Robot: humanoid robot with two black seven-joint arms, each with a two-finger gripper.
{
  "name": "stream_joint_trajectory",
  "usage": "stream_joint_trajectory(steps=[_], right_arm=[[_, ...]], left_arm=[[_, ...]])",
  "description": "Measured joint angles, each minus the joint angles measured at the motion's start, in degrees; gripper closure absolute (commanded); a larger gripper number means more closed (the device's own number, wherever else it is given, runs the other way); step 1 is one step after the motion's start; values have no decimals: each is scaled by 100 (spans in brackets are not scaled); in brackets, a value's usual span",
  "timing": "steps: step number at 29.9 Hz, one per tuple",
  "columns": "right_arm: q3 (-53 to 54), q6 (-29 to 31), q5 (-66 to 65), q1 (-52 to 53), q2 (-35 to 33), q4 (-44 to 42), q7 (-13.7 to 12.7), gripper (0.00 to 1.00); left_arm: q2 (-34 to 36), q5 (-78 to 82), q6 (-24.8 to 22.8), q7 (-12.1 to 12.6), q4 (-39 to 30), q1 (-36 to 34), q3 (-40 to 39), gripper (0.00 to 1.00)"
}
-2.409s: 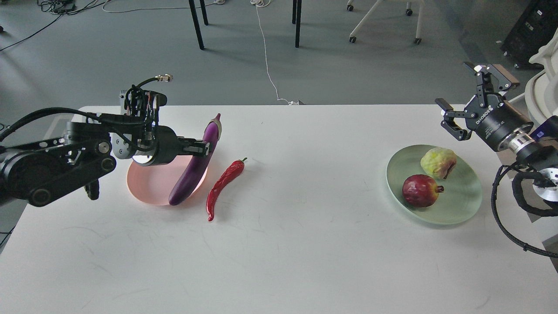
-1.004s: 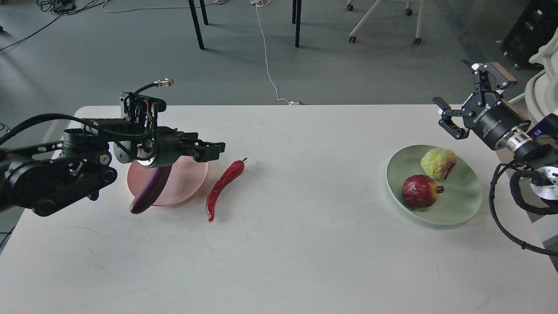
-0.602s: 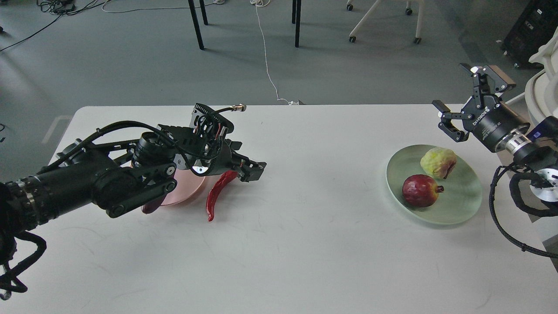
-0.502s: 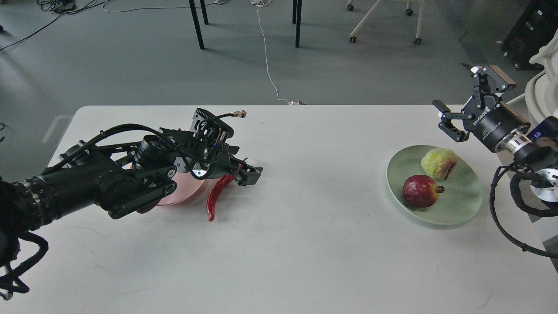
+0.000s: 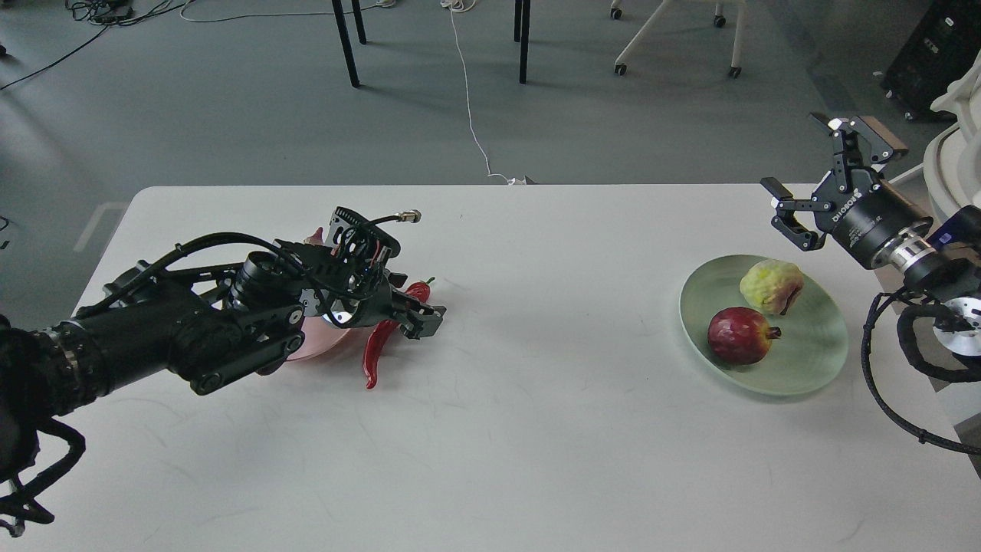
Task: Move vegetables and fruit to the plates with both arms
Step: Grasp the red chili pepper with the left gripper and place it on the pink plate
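My left gripper sits low over the upper half of the red chili pepper, which lies on the table just right of the pink plate. The jaws look open, one on each side of the pepper. The eggplant is hidden behind my left arm. My right gripper is open and empty, raised above the far right of the table. Below it, the green plate holds the pomegranate and the yellow-green fruit.
The white table spans the view, with its far edge near the top third. Beyond it are floor, table and chair legs, and a white cable. A white object stands at the right edge by my right arm.
My left gripper let go of the eggplant on the pink plate, swung right and came down over the chili pepper. The right arm has barely moved.
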Motion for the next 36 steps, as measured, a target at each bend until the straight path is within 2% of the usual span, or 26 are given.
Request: stream_joint_trajectory(steps=[4, 5, 7, 8, 12, 19, 24, 29, 36], right_arm=[[0, 0, 0, -6, -12, 5, 2, 4], [0, 0, 0, -6, -12, 6, 2, 4], [0, 0, -2, -6, -12, 7, 2, 4], [0, 0, -3, -6, -11, 8, 2, 4], [0, 0, -3, -6, 2, 7, 2, 4], [13, 0, -3, -6, 14, 2, 2, 4], [25, 0, -3, -6, 23, -4, 2, 4], [27, 0, -3, -4, 30, -11, 1, 4], [27, 0, -3, 4, 41, -12, 1, 4]], left_arm=[[-13, 1, -2, 42, 47, 11, 0, 56], [-15, 4, -2, 47, 65, 12, 0, 60], [-15, 23, -2, 58, 101, 13, 0, 78], [-16, 34, -2, 59, 108, 14, 0, 83], [-17, 119, 2, 75, 115, 21, 0, 89], [-47, 95, -5, 127, 53, -15, -30, 91], [13, -482, -40, 389, -283, -103, -134, 91], [453, -1560, -71, 786, -750, -472, -182, 91], [1215, -1765, -74, 842, -850, -469, -135, 88]])
